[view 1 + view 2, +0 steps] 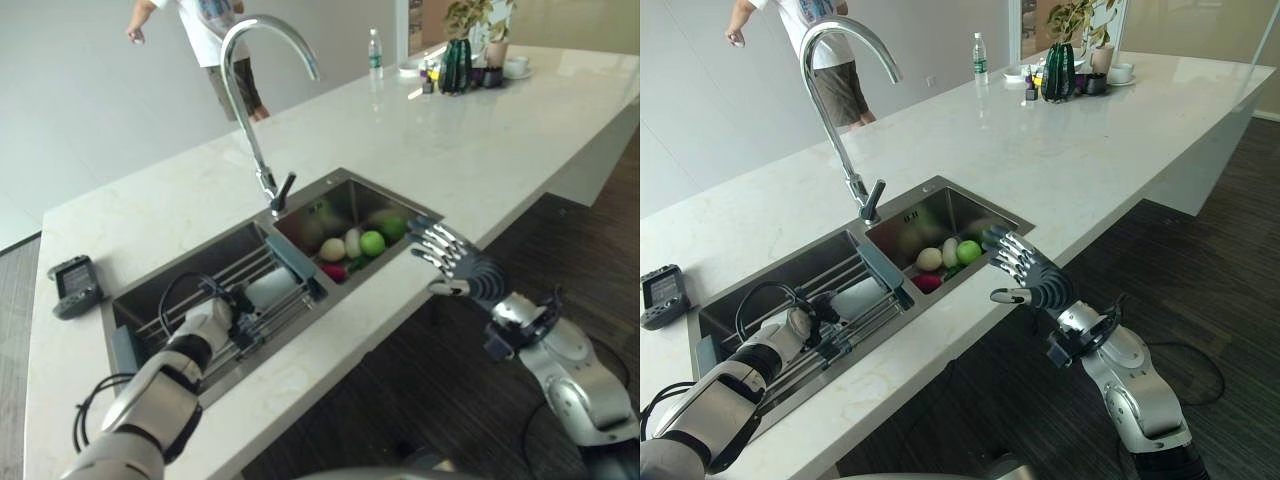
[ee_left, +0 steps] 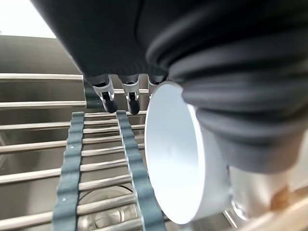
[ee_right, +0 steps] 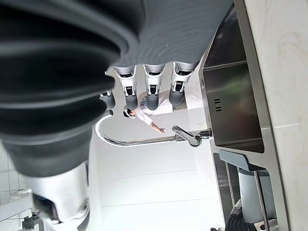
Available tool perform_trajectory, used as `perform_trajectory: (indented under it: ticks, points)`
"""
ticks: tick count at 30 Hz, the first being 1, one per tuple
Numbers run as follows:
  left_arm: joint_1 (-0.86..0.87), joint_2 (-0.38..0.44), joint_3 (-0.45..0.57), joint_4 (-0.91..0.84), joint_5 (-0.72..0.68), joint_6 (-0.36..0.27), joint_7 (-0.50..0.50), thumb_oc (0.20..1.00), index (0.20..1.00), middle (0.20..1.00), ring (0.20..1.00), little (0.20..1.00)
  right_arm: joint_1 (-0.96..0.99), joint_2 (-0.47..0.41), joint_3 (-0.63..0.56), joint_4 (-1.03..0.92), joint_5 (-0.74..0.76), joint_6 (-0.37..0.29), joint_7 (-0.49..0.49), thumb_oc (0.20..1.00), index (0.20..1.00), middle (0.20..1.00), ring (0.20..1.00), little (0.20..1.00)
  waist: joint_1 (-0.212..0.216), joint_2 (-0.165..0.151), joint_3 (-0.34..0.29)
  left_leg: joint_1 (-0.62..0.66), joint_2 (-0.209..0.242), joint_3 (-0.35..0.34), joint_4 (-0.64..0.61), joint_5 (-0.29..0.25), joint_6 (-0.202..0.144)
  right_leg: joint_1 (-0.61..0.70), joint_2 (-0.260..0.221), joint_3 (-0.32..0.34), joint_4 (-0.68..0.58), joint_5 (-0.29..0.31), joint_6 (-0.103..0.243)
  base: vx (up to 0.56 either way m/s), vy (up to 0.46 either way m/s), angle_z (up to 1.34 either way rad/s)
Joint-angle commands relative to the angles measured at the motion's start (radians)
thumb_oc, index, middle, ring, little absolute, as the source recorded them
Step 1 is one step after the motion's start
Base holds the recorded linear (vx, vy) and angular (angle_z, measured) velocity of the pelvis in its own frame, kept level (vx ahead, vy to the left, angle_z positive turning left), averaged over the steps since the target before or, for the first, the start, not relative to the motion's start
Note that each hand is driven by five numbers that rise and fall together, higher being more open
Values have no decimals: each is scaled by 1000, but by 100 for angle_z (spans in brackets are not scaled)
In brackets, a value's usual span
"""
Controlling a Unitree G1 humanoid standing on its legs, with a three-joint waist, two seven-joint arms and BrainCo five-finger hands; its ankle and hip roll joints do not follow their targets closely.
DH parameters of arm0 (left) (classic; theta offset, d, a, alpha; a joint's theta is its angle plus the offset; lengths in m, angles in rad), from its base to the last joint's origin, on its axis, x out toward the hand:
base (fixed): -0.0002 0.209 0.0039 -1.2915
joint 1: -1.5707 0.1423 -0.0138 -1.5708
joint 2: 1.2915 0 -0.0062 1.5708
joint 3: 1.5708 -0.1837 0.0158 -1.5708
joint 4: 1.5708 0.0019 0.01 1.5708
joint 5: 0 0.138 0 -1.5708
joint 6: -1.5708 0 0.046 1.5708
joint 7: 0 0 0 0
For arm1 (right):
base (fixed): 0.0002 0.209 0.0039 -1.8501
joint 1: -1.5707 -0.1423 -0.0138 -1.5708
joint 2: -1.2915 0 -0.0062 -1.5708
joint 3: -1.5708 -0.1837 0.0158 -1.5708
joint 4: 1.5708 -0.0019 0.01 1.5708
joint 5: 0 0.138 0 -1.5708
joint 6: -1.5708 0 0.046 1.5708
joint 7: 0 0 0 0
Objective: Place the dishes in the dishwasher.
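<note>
A white cup (image 1: 270, 287) lies on its side on the roll-up rack (image 1: 215, 290) over the sink's left basin. My left hand (image 1: 207, 325) reaches into that basin right beside the cup. Its fingers (image 2: 109, 98) stretch straight over the rack bars, and the cup's open mouth (image 2: 175, 154) sits close under the palm with no finger curled round it. My right hand (image 1: 1032, 275) hovers open, fingers (image 3: 154, 91) spread, at the counter's front edge by the right basin (image 1: 345, 195).
The right basin holds fruit, among them a green apple (image 1: 372, 243). A tall curved faucet (image 1: 250, 90) rises behind the sink. A black device (image 1: 72, 285) lies on the counter at the left. A bottle (image 1: 375, 52), a green vase (image 1: 455, 65) and a person (image 1: 215, 40) are far back.
</note>
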Motion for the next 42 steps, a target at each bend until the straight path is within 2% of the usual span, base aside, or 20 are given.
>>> perform_trajectory:
  ticks: [1, 3, 4, 6, 7, 13, 15, 17, 25, 37, 42]
  points:
    - [-35, 13, -21, 73, 40, -6, 26, 1000, 1000, 1000, 1000, 1000, -43, -17, -16, -73, 43, -38, 5, 1000, 1000, 1000, 1000, 1000, -8, 8, 7, 7, -3, 16, 8, 1, 11, 39, -31, -44, 16, -39, 45, 0, 0, 0]
    - [-34, 17, -19, 69, 52, -4, 30, 1000, 1000, 1000, 1000, 1000, -37, -13, -18, -74, 42, -40, 6, 1000, 1000, 1000, 1000, 1000, -7, 4, 4, 7, -2, 17, 8, 1, 11, 38, -29, -45, 16, -37, 45, 0, 0, 0]
    - [-28, 16, -22, 72, 61, -4, 29, 840, 840, 840, 840, 840, -33, -9, -20, -75, 42, -42, 7, 1000, 1000, 1000, 1000, 1000, -8, 1, 4, 6, -1, 15, 8, 1, 12, 36, -28, -44, 17, -36, 45, 0, 0, 0]
    - [-28, 12, -27, 73, 85, -13, 32, 332, 332, 332, 332, 332, -31, -7, -22, -73, 41, -44, 8, 1000, 1000, 1000, 1000, 1000, -9, -1, 3, 5, -1, 16, 8, 2, 13, 36, -28, -44, 17, -36, 45, 0, 0, 0]
    - [-27, 13, -32, 71, 86, -22, 41, 200, 200, 200, 200, 200, -30, -6, -23, -72, 41, -45, 9, 1000, 1000, 1000, 1000, 1000, -9, -2, 3, 6, -1, 15, 8, 1, 13, 36, -28, -44, 17, -36, 45, 0, 0, 0]
    - [-11, 18, -47, 53, 158, -51, 88, 200, 200, 200, 200, 200, -14, -12, -39, -79, 45, -48, 1, 1000, 1000, 1000, 1000, 1000, -10, -8, 2, 3, -3, 12, 8, -1, 16, 33, -28, -42, 17, -33, 47, 12, -4, -2]
    - [-5, 22, -55, 49, 172, -34, 99, 200, 200, 200, 200, 200, -8, -11, -38, -79, 42, -55, 2, 1000, 1000, 1000, 1000, 1000, -11, -9, 3, 2, -3, 13, 8, 0, 16, 31, -29, -40, 17, -33, 49, 0, 0, 0]
    - [2, 27, -48, 41, 160, -41, 138, 200, 200, 200, 200, 200, -6, -15, -37, -78, 45, -59, -2, 1000, 1000, 1000, 1000, 1000, -10, -10, 3, 3, -5, 12, 8, -2, 17, 32, -28, -37, 16, -31, 49, -16, 2, -7]
    - [-1, 53, -40, 33, 161, -45, 157, 200, 200, 200, 200, 200, -6, -17, -31, -65, 43, -74, -7, 1000, 1000, 1000, 1000, 1000, 0, -10, 1, 2, -5, 4, 8, -3, 17, 33, -29, -43, 15, -30, 51, -35, 1, -6]
    - [-25, 174, 31, -19, 121, -119, 260, 200, 200, 200, 200, 200, -3, -27, -35, -40, 42, -108, -35, 1000, 1000, 1000, 1000, 1000, 36, -5, -9, -4, -7, -20, 8, 0, 11, 41, -38, -78, 12, -29, 49, -56, -8, 2]
    - [-47, 253, 84, -68, 71, -154, 299, 200, 200, 200, 200, 200, -1, -39, -46, -31, 49, -114, -54, 1000, 1000, 1000, 1000, 1000, 56, 1, -13, -9, -5, -38, 8, 5, 4, 48, -43, -98, 11, -30, 49, -57, -9, 15]
